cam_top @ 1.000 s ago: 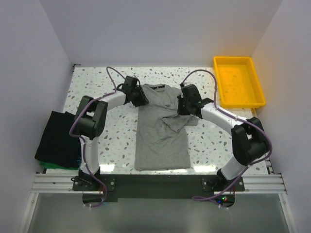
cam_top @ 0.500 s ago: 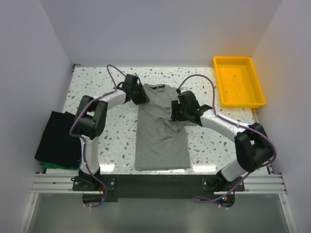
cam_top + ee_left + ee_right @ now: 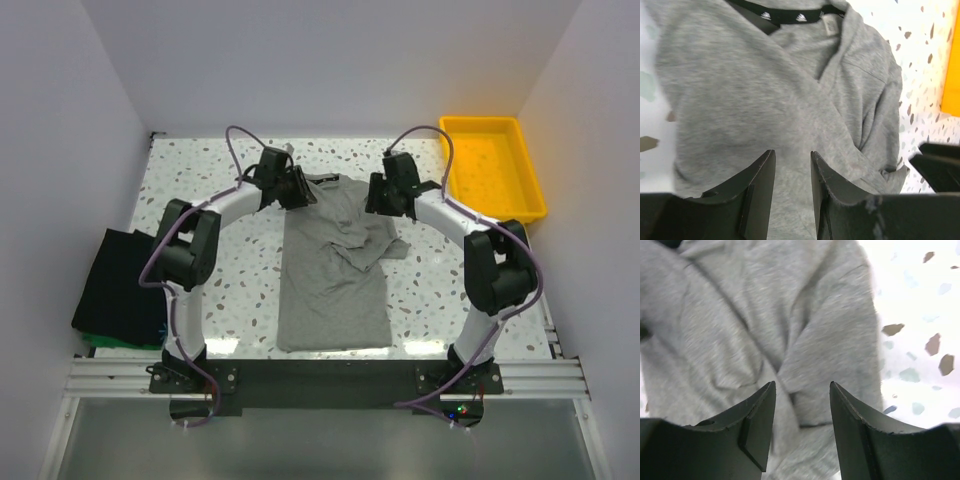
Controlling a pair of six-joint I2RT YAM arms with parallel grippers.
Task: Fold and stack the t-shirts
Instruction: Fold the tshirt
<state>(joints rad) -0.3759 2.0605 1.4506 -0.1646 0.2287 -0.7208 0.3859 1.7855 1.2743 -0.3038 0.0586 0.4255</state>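
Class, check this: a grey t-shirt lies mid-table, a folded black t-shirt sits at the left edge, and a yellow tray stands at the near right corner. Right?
One slip: the yellow tray stands at the far right corner, not the near one; the top external view shows it. The grey t-shirt does lie mid-table, the folded black t-shirt at the left edge.

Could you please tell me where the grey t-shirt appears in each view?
Top external: grey t-shirt lies at the picture's centre.
Left wrist: grey t-shirt fills most of the frame.
Right wrist: grey t-shirt covers left and middle.
Shared landmark: speckled tabletop right of it.
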